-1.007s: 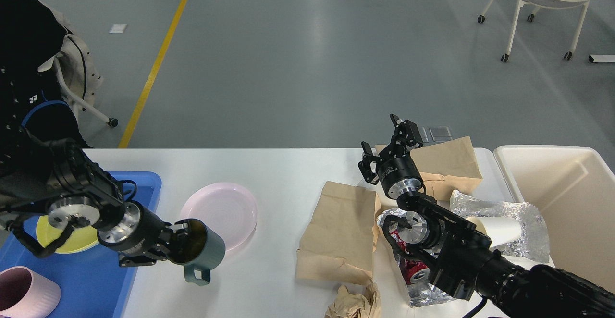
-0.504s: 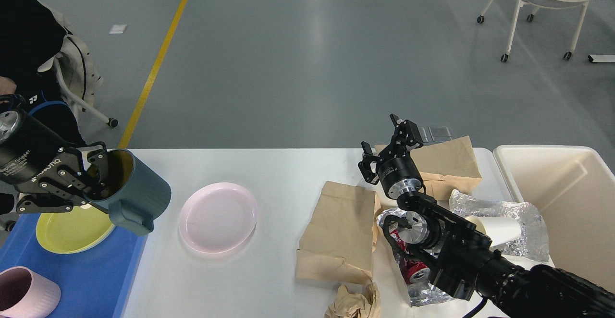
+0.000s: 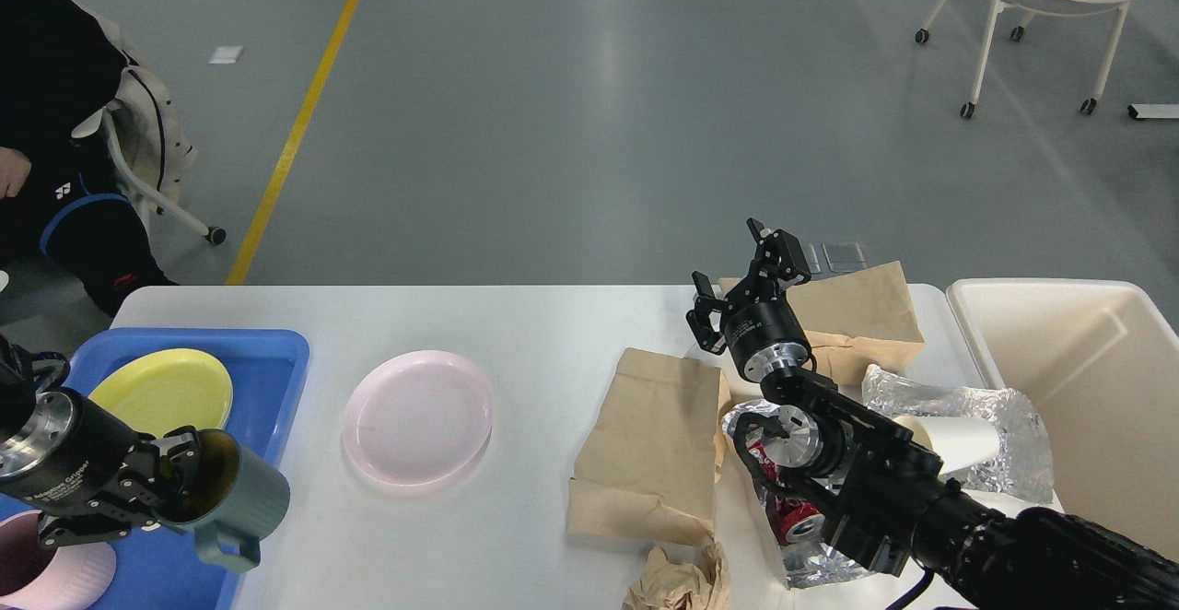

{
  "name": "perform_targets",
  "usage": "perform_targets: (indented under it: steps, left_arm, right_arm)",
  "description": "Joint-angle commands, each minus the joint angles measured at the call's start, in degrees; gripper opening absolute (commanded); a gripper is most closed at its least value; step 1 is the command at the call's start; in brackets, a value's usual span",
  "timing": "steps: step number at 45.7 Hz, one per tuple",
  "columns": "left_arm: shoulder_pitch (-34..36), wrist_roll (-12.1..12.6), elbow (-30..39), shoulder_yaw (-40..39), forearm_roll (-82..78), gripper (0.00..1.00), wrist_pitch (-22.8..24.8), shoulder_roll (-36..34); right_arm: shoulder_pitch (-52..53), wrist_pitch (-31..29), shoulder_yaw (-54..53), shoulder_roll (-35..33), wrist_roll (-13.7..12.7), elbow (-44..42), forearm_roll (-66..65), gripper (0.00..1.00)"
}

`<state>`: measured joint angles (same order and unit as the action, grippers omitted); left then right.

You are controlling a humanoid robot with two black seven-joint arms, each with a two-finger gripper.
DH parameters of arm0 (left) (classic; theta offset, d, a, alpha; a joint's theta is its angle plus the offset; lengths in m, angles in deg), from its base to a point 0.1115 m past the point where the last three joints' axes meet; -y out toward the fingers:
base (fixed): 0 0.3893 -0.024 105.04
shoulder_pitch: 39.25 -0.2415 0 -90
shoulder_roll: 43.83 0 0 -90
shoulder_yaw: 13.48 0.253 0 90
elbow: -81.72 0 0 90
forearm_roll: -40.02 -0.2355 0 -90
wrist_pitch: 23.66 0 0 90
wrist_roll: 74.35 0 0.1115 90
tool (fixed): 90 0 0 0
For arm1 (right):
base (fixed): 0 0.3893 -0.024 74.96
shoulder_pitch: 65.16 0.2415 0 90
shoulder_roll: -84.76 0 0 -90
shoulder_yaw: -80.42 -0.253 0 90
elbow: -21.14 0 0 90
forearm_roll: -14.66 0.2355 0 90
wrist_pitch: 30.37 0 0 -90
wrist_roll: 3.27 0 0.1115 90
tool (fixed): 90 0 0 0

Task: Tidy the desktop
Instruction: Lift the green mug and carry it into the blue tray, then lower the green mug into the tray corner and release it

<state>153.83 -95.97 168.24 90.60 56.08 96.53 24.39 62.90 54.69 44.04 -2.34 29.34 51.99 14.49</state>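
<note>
Mug swung down over the tray, ready to set in

Nearest, the left gripper (image 3: 170, 486) has dropped from high over the tray's far end to a lower spot over the near part of the blue tray (image 3: 276, 380); its jaws are clenched on the rim of the teal mug (image 3: 241, 499), one finger inside, handle hanging down. Just left of the jaws sits a pink cup (image 3: 55, 573); beyond them lies the yellow plate (image 3: 166, 389). To their right, on the white desk (image 3: 553, 324), the pink plate (image 3: 417, 415) waits untouched. Farther, the right gripper (image 3: 751, 283) has not moved, its jaws spread and holding nothing above the paper bags (image 3: 659, 435); foil (image 3: 958, 403) and the cream bin (image 3: 1087, 352) lie right of it. Judging by this, crockery sorting is advancing and rubbish remains.
</note>
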Motion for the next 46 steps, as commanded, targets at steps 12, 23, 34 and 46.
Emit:
perform_targets:
  steps: [12, 23, 34, 46]
  left_arm:
    - [-7.36, 0.00, -0.04, -0.11, 0.64, 0.00, -11.29, -2.83]
    - [-11.58, 0.79, -1.00, -2.74, 0.46, 0.00, -18.76, -10.73]
    - [-16.59, 1.05, -4.52, -8.19, 0.37, 0.00, -21.05, -12.94]
    - [-19.22, 1.14, -6.36, -9.86, 0.37, 0.04, -21.05, -13.03]
  right_arm:
    - [0.00, 0.02, 0.00, 0.00, 0.00, 0.00, 0.00, 1.00]
    - [0.00, 0.02, 0.00, 0.00, 0.00, 0.00, 0.00, 1.00]
    - [0.00, 0.02, 0.00, 0.00, 0.00, 0.00, 0.00, 1.00]
    - [0.00, 0.02, 0.00, 0.00, 0.00, 0.00, 0.00, 1.00]
